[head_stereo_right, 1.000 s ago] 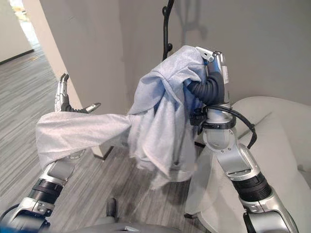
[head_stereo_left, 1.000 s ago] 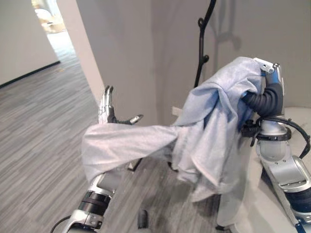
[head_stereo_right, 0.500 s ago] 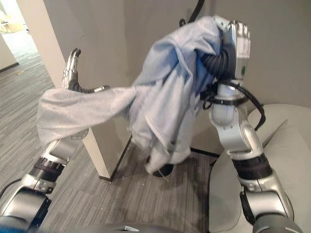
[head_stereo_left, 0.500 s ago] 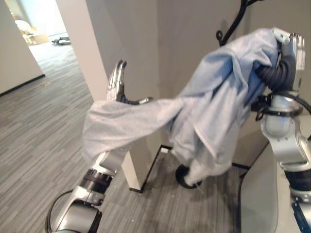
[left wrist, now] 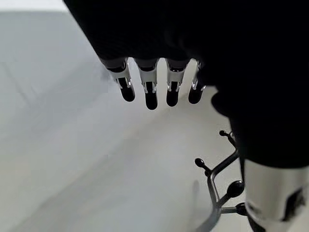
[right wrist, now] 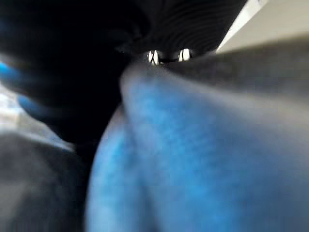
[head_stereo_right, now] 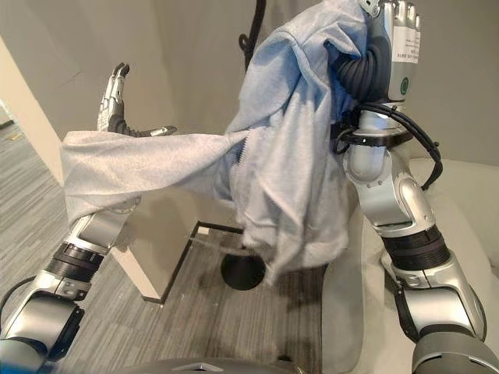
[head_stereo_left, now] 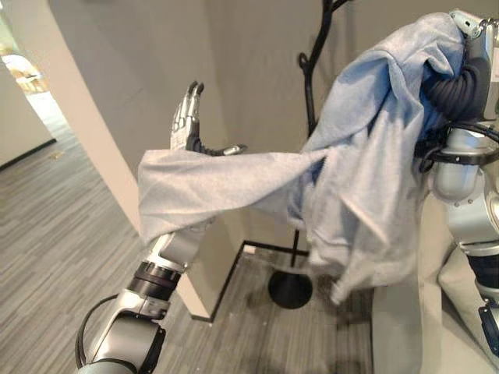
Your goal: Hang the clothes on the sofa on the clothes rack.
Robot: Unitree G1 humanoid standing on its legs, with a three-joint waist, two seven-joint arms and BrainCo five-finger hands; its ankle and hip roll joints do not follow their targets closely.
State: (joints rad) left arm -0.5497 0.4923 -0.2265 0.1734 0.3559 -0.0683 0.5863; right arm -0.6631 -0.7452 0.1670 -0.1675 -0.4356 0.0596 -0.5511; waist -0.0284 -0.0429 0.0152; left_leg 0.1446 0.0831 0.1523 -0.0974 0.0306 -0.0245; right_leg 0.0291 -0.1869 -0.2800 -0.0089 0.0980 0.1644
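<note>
- The grey carpet floor point(head_stereo_left: 54, 234) has a fine striped weave and runs past a pale wall corner point(head_stereo_left: 101, 156) that stands out into the room.
- The sofa point(head_stereo_right: 460, 226) is at the robot's right side, with a smooth, pale, rounded cushion surface. No clothes lie on the part of it that can be seen.
- The light blue-grey sweatshirt point(head_stereo_left: 366, 179) is of soft knitted cloth, with a paler inside and deep loose folds. It hangs in the air between the two arms, in front of the rack and not on a hook. Its main body falls from the raised right arm, and one sleeve stretches out level and lies over the left forearm, where the end hangs down.
- The clothes rack point(head_stereo_left: 309, 86) is a thin black metal pole, a little wavy, with short curved hooks ending in small balls. It stands on a round black base point(head_stereo_left: 290, 289) on the carpet, close to the wall and just behind the sweatshirt.
- The right hand point(head_stereo_right: 401, 39) is raised high beside the top of the sweatshirt. Its fingers grasp the cloth.
- The left hand point(head_stereo_left: 187, 125) points upward with the fingers point(left wrist: 150, 94) straight and released and the thumb spread to the side. It grasps nothing.
</note>
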